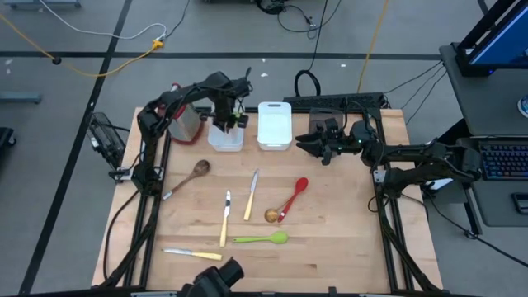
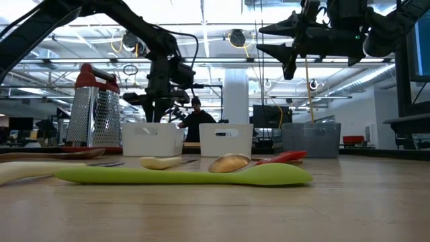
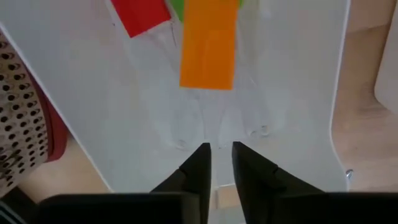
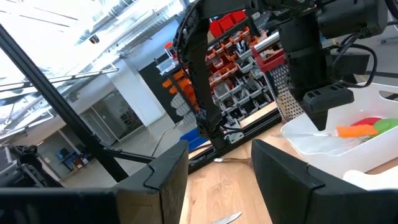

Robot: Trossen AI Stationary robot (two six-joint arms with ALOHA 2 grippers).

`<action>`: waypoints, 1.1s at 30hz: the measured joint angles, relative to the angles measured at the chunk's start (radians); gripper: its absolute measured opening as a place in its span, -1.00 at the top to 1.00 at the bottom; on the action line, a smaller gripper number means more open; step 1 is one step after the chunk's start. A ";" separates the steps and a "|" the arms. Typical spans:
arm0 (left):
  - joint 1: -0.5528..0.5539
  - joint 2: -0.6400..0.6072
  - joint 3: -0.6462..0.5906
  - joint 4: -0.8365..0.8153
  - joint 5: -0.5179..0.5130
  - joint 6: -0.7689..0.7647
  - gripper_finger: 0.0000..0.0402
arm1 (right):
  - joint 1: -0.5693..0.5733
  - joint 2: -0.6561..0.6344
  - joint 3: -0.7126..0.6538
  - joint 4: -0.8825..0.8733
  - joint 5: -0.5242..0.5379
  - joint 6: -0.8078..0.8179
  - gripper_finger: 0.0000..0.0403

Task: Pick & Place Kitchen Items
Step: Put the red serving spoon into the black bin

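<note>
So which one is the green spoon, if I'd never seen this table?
Start from the wooden table and look at its near edge, away from the white bins. The green spoon lies flat there, crosswise, just below the red spoon. It is the only all-green utensil out on the table; its neighbours are red, wooden or cream-handled.

Robotics lab / workshop floor, not a kitchen. Wooden table (image 1: 330, 247) on a dark frame, cables (image 1: 99, 49) trailing over grey concrete floor, keyboard (image 1: 503, 161) at a side desk. Background: open ceiling with strip lights, parts-bin shelving (image 4: 239, 78), a person (image 2: 195, 121) at a workstation.
</note>
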 joint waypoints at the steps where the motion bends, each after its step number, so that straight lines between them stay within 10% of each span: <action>1: 0.002 0.000 0.000 0.000 -0.001 0.000 0.61 | 0.000 0.000 0.000 0.000 0.000 0.001 0.16; 15: -0.012 -0.087 -0.001 -0.041 0.077 0.018 0.49 | 0.000 0.000 0.000 -0.020 -0.001 -0.013 0.16; 33: -0.306 -0.418 -0.001 0.055 -0.279 -0.127 0.49 | 0.000 0.000 0.000 -0.061 -0.001 -0.019 0.16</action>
